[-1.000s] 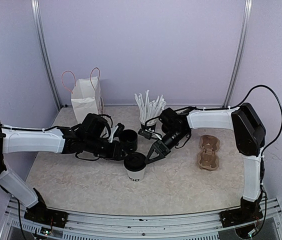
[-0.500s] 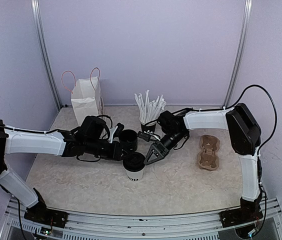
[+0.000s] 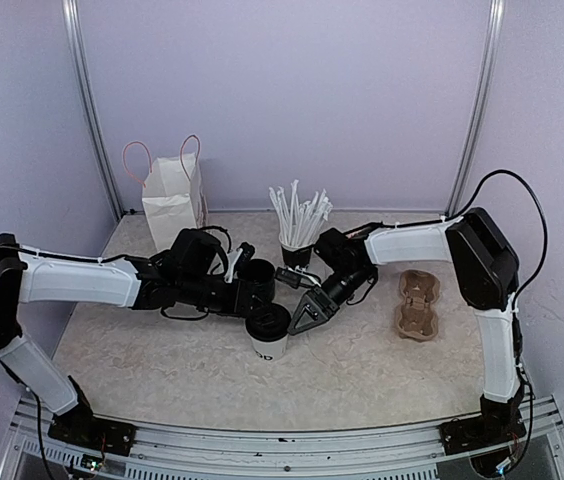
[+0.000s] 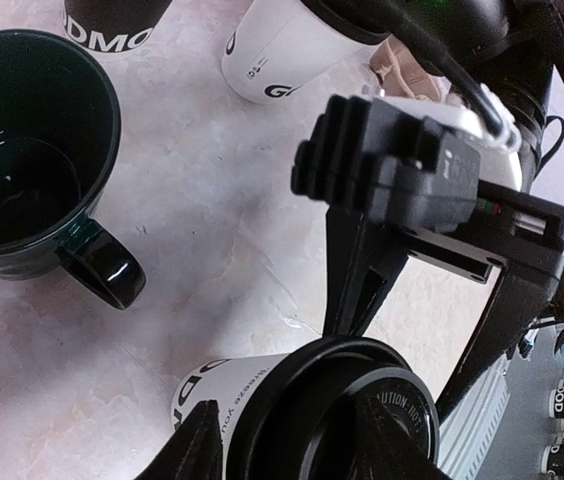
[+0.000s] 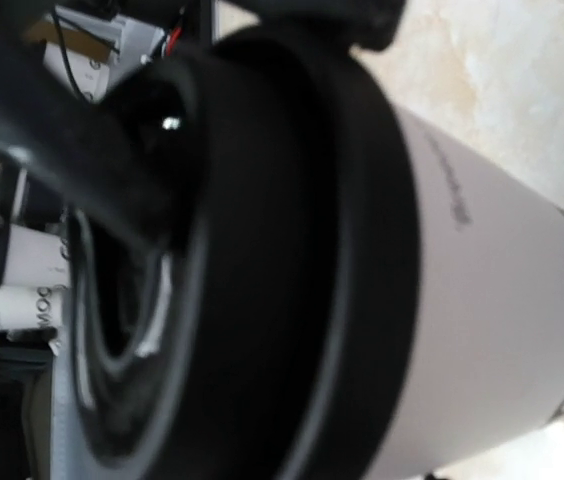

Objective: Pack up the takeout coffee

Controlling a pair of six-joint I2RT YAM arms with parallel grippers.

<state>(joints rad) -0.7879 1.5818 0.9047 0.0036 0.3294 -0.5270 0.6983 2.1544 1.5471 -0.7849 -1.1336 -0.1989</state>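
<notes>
The table [image 3: 142, 350] bears a bag [image 3: 172, 200] at the back left and a carrier [image 3: 417, 305] on the right. The left gripper [image 3: 250, 302] sits half-open astride the cup [image 3: 270, 346] at centre front; whether it pinches, I cannot tell. The right gripper [image 3: 300, 318] is spread wide and holds nothing, its tips at the lid [image 3: 267, 322] on that cup. The mug [image 3: 258, 272] stands just behind, and a second cup [image 4: 282, 50] beyond it.

The top camera stands high behind the near edge and looks down, from far, on the whole tabletop [image 3: 162, 360]; the left wrist camera looks from near at the lidded cup [image 4: 312, 420] and the right end effector [image 4: 394, 368]; the right wrist camera is almost against the same cup, which all three views share.
</notes>
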